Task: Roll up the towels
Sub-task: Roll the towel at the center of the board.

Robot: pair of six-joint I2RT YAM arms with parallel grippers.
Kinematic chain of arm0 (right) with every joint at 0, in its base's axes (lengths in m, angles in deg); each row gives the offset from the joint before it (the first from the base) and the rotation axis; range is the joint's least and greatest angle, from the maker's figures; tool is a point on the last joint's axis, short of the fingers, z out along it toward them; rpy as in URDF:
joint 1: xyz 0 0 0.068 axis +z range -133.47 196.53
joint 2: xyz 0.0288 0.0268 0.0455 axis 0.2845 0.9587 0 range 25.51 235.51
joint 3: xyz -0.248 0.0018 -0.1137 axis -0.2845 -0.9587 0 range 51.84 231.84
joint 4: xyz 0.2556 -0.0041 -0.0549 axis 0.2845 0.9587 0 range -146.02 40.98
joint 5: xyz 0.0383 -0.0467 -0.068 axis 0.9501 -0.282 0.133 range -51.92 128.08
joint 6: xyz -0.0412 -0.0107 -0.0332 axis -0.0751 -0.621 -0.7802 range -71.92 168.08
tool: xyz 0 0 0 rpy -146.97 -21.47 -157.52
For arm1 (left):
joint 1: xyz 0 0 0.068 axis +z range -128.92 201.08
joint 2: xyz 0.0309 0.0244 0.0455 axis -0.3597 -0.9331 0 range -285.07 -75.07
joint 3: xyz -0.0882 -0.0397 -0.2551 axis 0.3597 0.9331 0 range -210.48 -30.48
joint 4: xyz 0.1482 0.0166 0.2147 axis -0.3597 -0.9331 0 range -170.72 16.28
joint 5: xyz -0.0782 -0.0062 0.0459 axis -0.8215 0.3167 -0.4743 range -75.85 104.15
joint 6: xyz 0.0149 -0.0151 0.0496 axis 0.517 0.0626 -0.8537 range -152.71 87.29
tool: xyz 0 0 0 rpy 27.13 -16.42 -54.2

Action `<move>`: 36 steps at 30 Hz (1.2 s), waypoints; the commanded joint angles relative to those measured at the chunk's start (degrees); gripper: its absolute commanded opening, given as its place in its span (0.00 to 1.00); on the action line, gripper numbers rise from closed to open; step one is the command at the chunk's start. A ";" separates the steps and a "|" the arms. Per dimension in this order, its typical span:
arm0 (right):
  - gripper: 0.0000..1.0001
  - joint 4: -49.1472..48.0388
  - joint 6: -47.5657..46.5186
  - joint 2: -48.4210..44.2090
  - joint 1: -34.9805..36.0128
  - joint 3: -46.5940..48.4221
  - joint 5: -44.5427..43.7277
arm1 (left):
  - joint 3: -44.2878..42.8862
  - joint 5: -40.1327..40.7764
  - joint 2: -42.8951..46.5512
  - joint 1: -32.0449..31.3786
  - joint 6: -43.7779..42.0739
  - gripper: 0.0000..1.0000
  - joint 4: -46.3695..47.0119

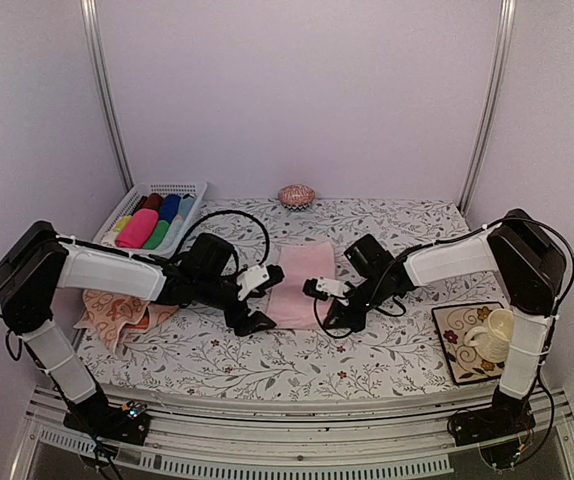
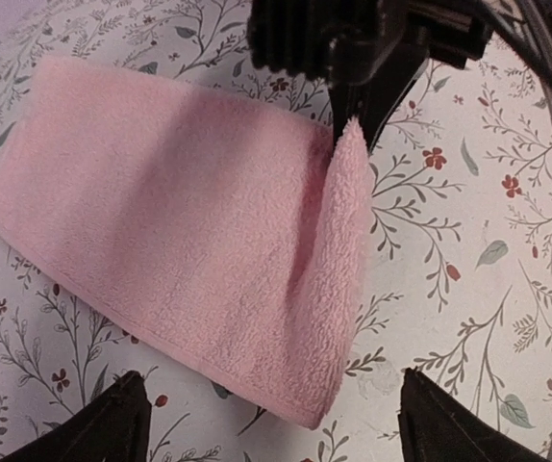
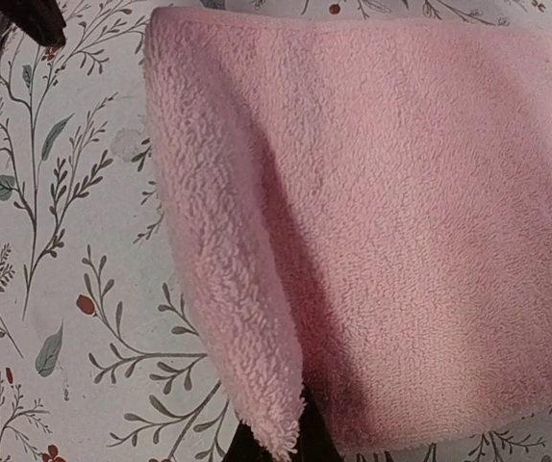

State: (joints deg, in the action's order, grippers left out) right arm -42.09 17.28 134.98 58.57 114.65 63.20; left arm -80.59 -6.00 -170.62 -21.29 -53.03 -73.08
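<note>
The plain light pink towel (image 1: 302,272) lies flat mid-table, its near edge folded up into a raised flap (image 2: 338,279). My right gripper (image 3: 278,445) is shut on that flap's corner, pinching it from the right (image 1: 320,305). Just off the towel's near left corner, my left gripper (image 1: 256,302) stands open, its fingertips (image 2: 122,423) wide apart and holding nothing. In the left wrist view the right gripper (image 2: 353,111) shows at the top, clamping the fold. The peach-orange patterned towel (image 1: 112,312) lies crumpled at the left, partly under my left arm.
A white basket (image 1: 189,190) at the back left holds bright rolled cloths (image 1: 139,228). A small round pink object (image 1: 296,195) sits at the back centre. At the right front a patterned tray (image 1: 449,325) carries a cream mug (image 1: 491,335). Black cables loop near both wrists.
</note>
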 commanded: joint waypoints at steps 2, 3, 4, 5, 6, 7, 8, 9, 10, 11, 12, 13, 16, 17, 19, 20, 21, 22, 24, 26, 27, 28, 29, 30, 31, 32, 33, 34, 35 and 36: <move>0.02 5.08 6.21 4.02 -2.58 3.20 5.72 | -1.48 0.46 -3.45 -0.93 -2.98 0.88 1.35; 0.02 5.32 7.15 4.56 -3.30 3.46 6.41 | -1.89 0.05 -3.82 -0.91 -3.32 0.87 0.92; 0.02 5.64 8.29 5.03 -3.96 3.73 7.22 | -2.18 -0.15 -4.04 -1.05 -3.45 0.87 0.61; 0.02 6.09 9.61 5.51 -4.49 4.08 7.92 | -2.26 -0.28 -4.03 -1.09 -3.69 0.87 0.56; 0.02 6.63 10.17 6.04 -4.90 4.41 8.16 | -2.11 -0.10 -4.08 -1.20 -3.68 0.88 0.77; 0.02 7.20 10.79 6.46 -5.17 4.67 8.23 | -1.96 0.14 -4.08 -1.25 -3.70 0.88 1.09; 0.02 7.65 11.04 6.80 -5.28 4.97 8.19 | -1.85 0.48 -4.18 -1.30 -3.69 0.88 1.36; 0.03 7.90 11.19 7.07 -5.26 5.16 8.26 | -1.81 0.80 -4.49 -1.30 -3.61 0.88 1.65; 0.02 8.09 11.20 7.22 -5.30 5.48 8.35 | -1.94 1.07 -4.80 -1.25 -3.48 0.88 1.84; 0.02 8.23 11.27 7.43 -5.30 5.81 8.56 | -2.15 1.32 -5.17 -1.25 -3.21 0.87 2.05; 0.03 8.45 11.36 7.69 -5.36 5.99 8.74 | -2.33 1.45 -5.38 -1.23 -2.94 0.87 2.45; 0.03 8.75 11.50 8.09 -5.39 6.01 8.97 | -2.50 1.49 -5.70 -1.22 -2.89 0.86 2.88; 0.03 9.57 11.85 9.28 -5.63 6.89 9.26 | -3.70 1.74 -7.25 -1.27 -2.72 0.83 3.52; 0.03 10.07 11.85 9.87 -5.72 7.88 9.24 | -4.36 1.81 -7.97 -1.19 -2.39 0.80 3.35; 0.03 10.91 11.89 10.79 -6.03 8.83 9.26 | -5.40 1.65 -9.30 -0.77 -1.63 0.75 3.40; 0.03 11.20 11.91 11.11 -6.20 9.18 9.34 | -5.78 1.55 -9.71 -0.52 -1.15 0.73 3.65; 0.03 11.42 11.98 11.38 -6.33 9.48 9.41 | -5.93 1.28 -10.02 -0.18 -0.63 0.72 4.04; 0.04 11.68 11.93 11.50 -6.48 9.67 9.46 | -6.04 0.77 -10.21 0.14 0.00 0.71 4.50; 0.04 11.77 11.78 11.53 -6.61 9.80 9.35 | -6.23 -0.58 -10.32 0.92 1.12 0.68 5.51; 0.04 11.82 11.74 11.54 -6.68 9.89 9.25 | -6.65 0.04 -10.86 1.50 2.28 0.60 5.74; 0.04 11.89 11.74 11.55 -6.77 9.95 9.16 | -7.12 1.25 -11.63 1.73 2.81 0.55 5.21; 0.04 12.03 11.74 11.62 -6.86 10.04 9.20 | -7.73 1.27 -12.20 1.99 3.18 0.52 4.49; 0.04 12.18 11.74 11.69 -6.88 10.17 9.02 | -8.07 1.31 -12.61 2.29 3.66 0.52 4.23; 0.04 12.31 11.74 11.80 -6.93 10.22 9.03 | -8.43 1.17 -12.95 2.55 4.12 0.51 3.94; 0.04 12.34 11.74 11.89 -7.03 10.30 9.01 | -8.61 1.05 -13.25 2.90 4.49 0.50 3.71; 0.04 12.42 11.80 11.98 -7.10 10.44 9.02 | -8.87 1.25 -13.71 3.13 4.77 0.48 3.39; 0.04 12.43 11.94 11.99 -7.20 10.53 9.18 | -9.25 1.31 -14.23 3.24 4.84 0.47 2.84; 0.04 12.48 12.03 12.07 -7.29 10.66 9.20 | -9.61 1.48 -14.80 3.33 4.85 0.46 2.26; 0.04 12.58 12.15 12.08 -7.28 10.78 9.17 | -10.03 1.76 -15.31 3.32 4.80 0.45 1.58; 0.05 12.67 12.17 12.01 -7.40 10.83 9.09 | -10.41 2.09 -15.84 3.38 4.81 0.45 0.91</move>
State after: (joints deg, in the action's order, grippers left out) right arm -31.68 29.06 144.31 52.37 125.12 76.29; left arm -88.98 -4.75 -184.21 -18.84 -49.45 -69.89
